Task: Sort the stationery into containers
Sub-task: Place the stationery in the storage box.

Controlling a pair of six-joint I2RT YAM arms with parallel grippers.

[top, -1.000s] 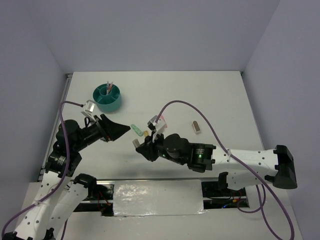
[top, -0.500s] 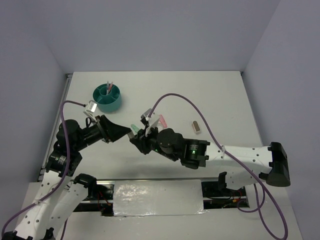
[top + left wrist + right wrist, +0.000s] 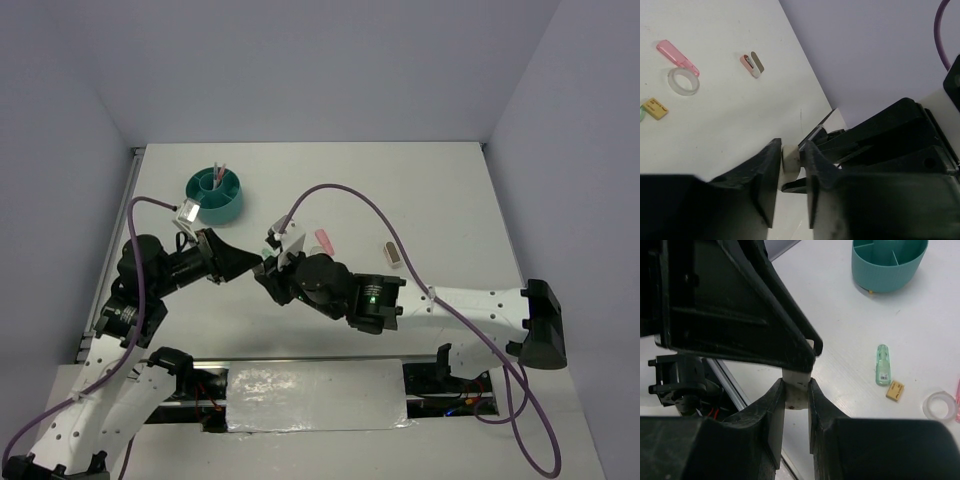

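Item: beige block [image 3: 790, 160], in mid-air transfer above the surface [image 3: 440, 200], near its front-left part. Change noted: over the last second the right gripper [image 3: 796, 390] has shifted a little leftward to meet the left gripper [image 3: 791, 150], which has barely moved; the two now stand tip to tip. Jaws, right: clenched on the lower part of the block. Jaws, left: closed against its upper part, both inner faces appearing to touch it. Meaning for the task, as a judgement: a hand-over is under way, probably so the left arm, nearer the teal organizer [image 3: 215, 195], can make the deposit; the block is not yet sorted, and one arm must let go before either pulls away. Already in the organizer: two thin pens [image 3: 220, 172], upright. Still lying loose: pink block [image 3: 677, 59], white tape ring [image 3: 683, 81], small orange piece [image 3: 655, 108], brown block [image 3: 752, 65], mint-green block [image 3: 882, 365]. View notes: the top view shows the two black tips meeting and hides all but a small bit of the block; the left wrist view shows the block between its own jaws with the right gripper's dark body beyond; the right wrist view alone shows the block spanning both pairs of jaws, and the organizer's divided interior at the far edge.
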